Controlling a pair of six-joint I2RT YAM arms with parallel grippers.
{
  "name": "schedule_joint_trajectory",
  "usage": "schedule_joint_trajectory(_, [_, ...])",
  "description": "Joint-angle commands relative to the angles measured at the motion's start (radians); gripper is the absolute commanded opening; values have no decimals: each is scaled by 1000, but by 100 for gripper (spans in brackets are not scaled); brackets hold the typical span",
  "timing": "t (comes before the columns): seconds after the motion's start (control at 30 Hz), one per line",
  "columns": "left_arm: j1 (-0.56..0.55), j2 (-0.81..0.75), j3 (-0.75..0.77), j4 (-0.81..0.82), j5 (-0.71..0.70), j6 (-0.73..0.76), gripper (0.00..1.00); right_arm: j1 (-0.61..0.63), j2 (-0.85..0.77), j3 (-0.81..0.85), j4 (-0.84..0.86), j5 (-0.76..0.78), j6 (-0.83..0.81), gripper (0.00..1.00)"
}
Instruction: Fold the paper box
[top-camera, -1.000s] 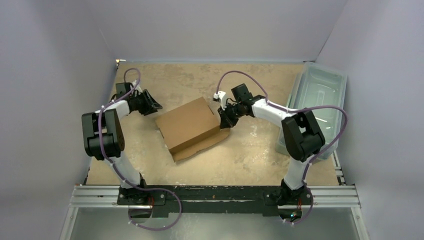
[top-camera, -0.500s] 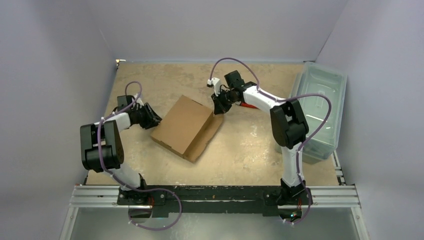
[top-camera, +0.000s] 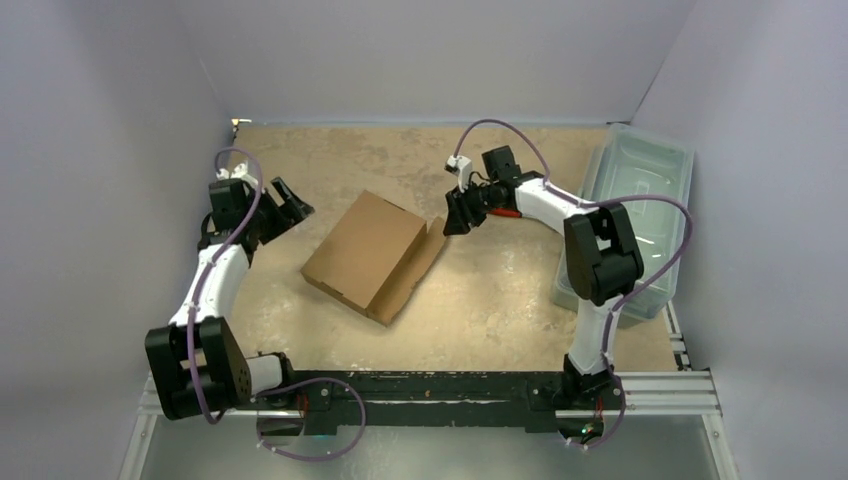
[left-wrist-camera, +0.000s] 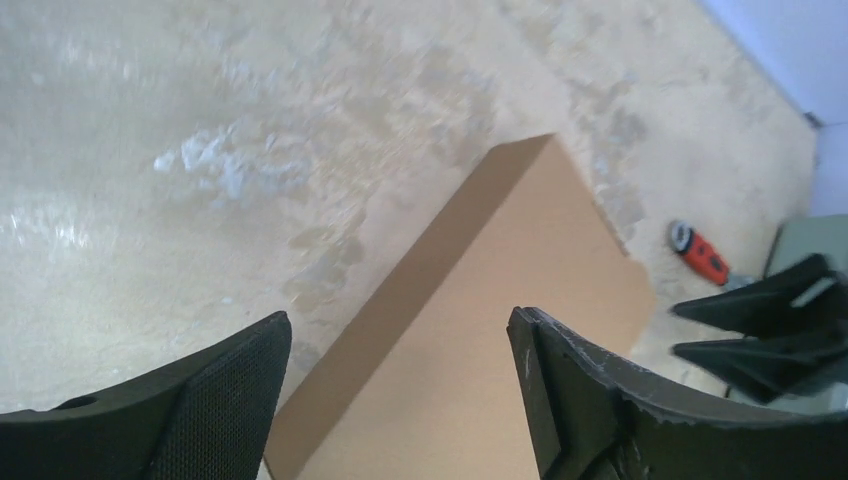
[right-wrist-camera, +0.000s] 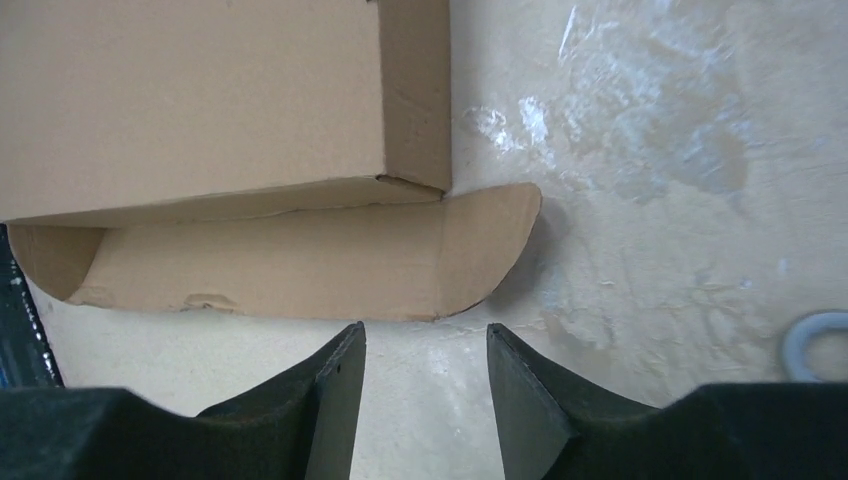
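Table: the mottled sandy-beige tabletop (top-camera: 330, 160) is filling the middle of the top view.

Bin: a translucent grey-green plastic bin (top-camera: 650, 150) is sitting along the right edge of the frame, well apart from the box.

Box: the plain brown cardboard paper box (top-camera: 365, 250) is lying at centre frame, turned diagonally. It is forming a shallow rectangular shape with the lid face down flat. One long flap with rounded ends (top-camera: 415, 275) is sticking out along its lower-right side and rising off the table at its ends. In the right wrist view the box (right-wrist-camera: 200, 90) is showing a creased corner wall, and the flap (right-wrist-camera: 300, 260) is showing a slightly rough seam above it. All faces in view are showing plain brown.

Left gripper: the black two-finger left gripper (top-camera: 292, 200) is hovering at upper left, apart from the box, fingers spread wide and holding nothing. The left wrist view (left-wrist-camera: 395, 318) is looking down at the box (left-wrist-camera: 480, 330) between them.

Right gripper: the black two-finger right gripper (top-camera: 452, 215) is hanging just right of the box's upper-right corner, near the flap end and not touching it. Its jaws (right-wrist-camera: 425, 345) are standing at a narrower gap, with only table between them.

Tool: a small red-and-black hand tool (left-wrist-camera: 700, 252) is lying on the table right of the box.
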Motion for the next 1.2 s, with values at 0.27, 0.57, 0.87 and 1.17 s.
schedule_joint_trajectory(0.27, [0, -45, 81, 59, 182, -108, 81, -11, 110, 52, 75, 13, 158, 50])
schedule_joint_trajectory(0.57, [-15, -36, 42, 98, 244, -108, 81, -29, 155, 49, 140, -120, 251, 53])
schedule_joint_trajectory(0.87, [-108, 70, 91, 23, 153, 3, 80, -28, 176, 65, 159, -135, 279, 46])
schedule_joint_trajectory(1.17, [-197, 189, 190, -26, 19, 124, 80, -28, 174, 56, 184, -128, 265, 39])
